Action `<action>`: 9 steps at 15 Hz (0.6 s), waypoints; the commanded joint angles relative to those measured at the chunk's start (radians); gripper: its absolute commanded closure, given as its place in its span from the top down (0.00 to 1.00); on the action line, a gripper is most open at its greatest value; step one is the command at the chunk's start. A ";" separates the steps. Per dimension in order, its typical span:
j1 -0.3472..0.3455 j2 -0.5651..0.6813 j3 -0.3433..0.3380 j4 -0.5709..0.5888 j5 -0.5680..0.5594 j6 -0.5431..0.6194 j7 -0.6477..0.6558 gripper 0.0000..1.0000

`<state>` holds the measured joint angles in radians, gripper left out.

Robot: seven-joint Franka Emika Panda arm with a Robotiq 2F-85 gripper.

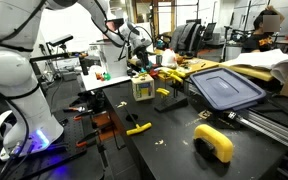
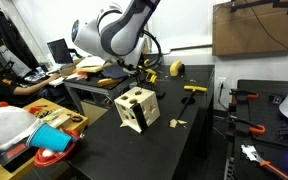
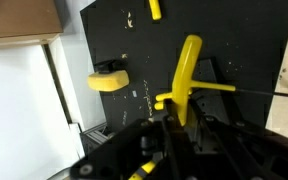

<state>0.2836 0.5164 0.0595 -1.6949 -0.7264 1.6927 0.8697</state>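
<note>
I have the claw clenched on a yellow T-shaped piece, held above the dark tabletop. A yellow block lies near the tabletop's edge.

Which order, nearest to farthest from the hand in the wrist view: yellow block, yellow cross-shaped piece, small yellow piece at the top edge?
1. yellow cross-shaped piece: centre, rising from between the fingers of the hand.
2. yellow block: left, on the black table.
3. small yellow piece: top edge, farthest.
</note>
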 commanded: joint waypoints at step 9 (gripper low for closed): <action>0.020 0.019 0.007 0.005 -0.014 0.044 0.004 0.04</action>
<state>0.2897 0.5214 0.0796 -1.6935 -0.7205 1.7230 0.8695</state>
